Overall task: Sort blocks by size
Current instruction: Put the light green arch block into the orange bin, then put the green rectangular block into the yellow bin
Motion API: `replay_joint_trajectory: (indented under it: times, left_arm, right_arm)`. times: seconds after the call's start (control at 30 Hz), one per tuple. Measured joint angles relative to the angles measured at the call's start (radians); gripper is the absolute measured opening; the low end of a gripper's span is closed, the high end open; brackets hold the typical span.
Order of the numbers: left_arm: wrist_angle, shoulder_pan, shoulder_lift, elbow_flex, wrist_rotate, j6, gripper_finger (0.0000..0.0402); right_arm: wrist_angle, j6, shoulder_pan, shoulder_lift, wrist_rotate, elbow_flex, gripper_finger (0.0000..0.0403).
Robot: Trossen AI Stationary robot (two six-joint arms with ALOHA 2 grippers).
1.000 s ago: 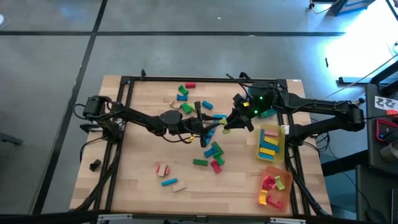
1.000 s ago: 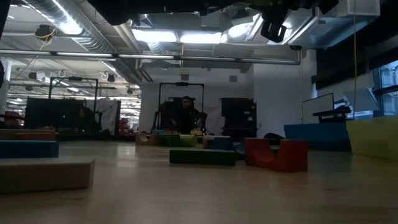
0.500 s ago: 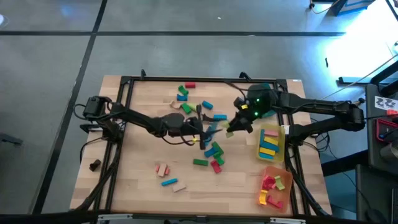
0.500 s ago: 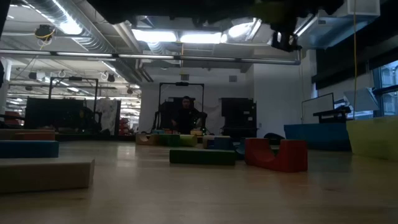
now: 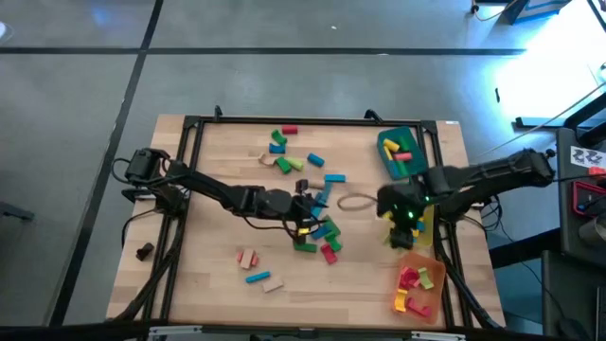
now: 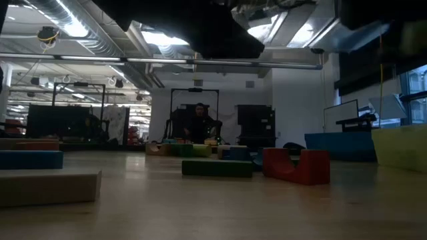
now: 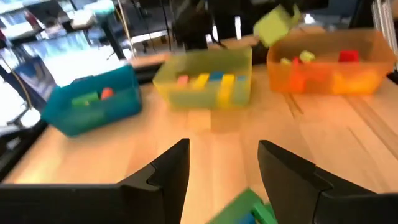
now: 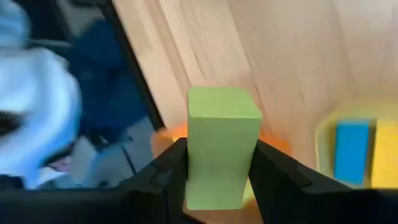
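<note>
A light green block [image 8: 222,146] is kept clamped in the right gripper [image 5: 401,216] for binning at three o'clock, while the left gripper [image 7: 222,163] is spread apart over the blocks [image 5: 317,232]

— What do the arms look like from above?
— Both are dark and slender; the left arm [image 5: 204,189] trails black cables, and the right arm [image 5: 483,175] shows a green light by its wrist.
— And the fingers?
— Dark, angular, flat-sided fingers [image 7: 168,177], blunt at the tips.
</note>
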Motion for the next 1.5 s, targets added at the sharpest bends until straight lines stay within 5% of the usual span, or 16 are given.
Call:
replay_joint_trajectory:
  times: [0.47, 0.7, 1.07, 1.5]
  left_arm:
    - [-0.087, -0.04, 0.0, 0.0, 0.0, -0.022, 0.0171]
    - [-0.104, -0.054, -0.012, 0.0, 0.001, -0.065, 0.017]
    - [-0.458, -0.105, -0.129, 0.0, 0.002, -0.283, 0.017]
    - [-0.46, -0.152, 0.015, 0.0, 0.011, -0.332, 0.017]
  right_arm:
    - [-0.077, 0.361, 0.416, 0.003, 0.199, 0.0, 0.0161]
    - [-0.075, 0.393, 0.544, 0.003, 0.296, 0.0, 0.0166]
    - [-0.074, 0.46, 0.6, 0.003, 0.424, 0.0, 0.0167]
    - [-0.072, 0.459, 0.599, 0.004, 0.548, 0.0, 0.0167]
